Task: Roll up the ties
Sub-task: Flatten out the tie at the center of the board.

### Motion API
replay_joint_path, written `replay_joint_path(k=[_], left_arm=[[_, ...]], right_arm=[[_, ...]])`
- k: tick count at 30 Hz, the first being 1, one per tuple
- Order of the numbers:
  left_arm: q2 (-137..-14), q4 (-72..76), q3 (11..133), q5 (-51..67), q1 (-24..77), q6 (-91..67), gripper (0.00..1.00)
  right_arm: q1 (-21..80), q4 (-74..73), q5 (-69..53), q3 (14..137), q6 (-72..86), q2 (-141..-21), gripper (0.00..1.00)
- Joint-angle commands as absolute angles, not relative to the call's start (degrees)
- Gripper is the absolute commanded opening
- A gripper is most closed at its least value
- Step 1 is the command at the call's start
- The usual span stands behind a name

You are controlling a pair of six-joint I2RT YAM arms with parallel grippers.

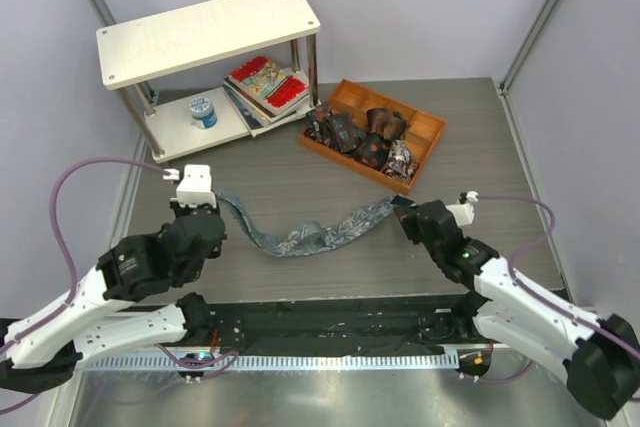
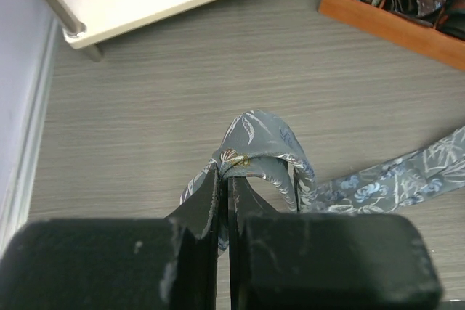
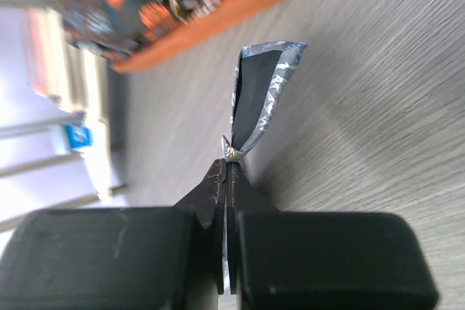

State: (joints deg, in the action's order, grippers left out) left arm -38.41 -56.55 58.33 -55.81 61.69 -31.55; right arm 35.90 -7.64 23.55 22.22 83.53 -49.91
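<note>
The grey wood-grain surface [image 1: 270, 172] carries an orange wooden tray [image 1: 335, 155] of small dark rolled ties [image 1: 365, 137]. The long grey-blue speckled tie [image 1: 310, 237] lies stretched in front of that tray (wavy, not flat). The left claw [image 2: 225, 179], out to the tray's left, pinches the tie's folded end. The right claw [image 3: 228, 161], just before the tray's near corner, pinches the other end.

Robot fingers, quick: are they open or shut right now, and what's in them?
Left fingers: shut, pinching one end of the grey-blue tie.
Right fingers: shut, pinching the other end of the same tie.
</note>
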Motion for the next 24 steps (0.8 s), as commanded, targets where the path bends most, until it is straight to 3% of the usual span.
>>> replay_joint_path(k=[1,9,24], left_arm=[[-43.23,-50.63,57.83,-53.26,61.52,-37.25,0.00],[-49.04,-39.56,53.53,-52.12,61.61,-36.56,0.00],[-55.36,-29.44,43.07,-54.05,61.61,-40.52,0.00]], right_arm=[[32.97,-14.49,28.39,21.18,85.52,-40.28,0.01],[25.93,-22.41,32.43,22.85,77.36,-27.96,0.01],[15.47,-27.51,41.12,24.34,68.47,-25.75,0.01]])
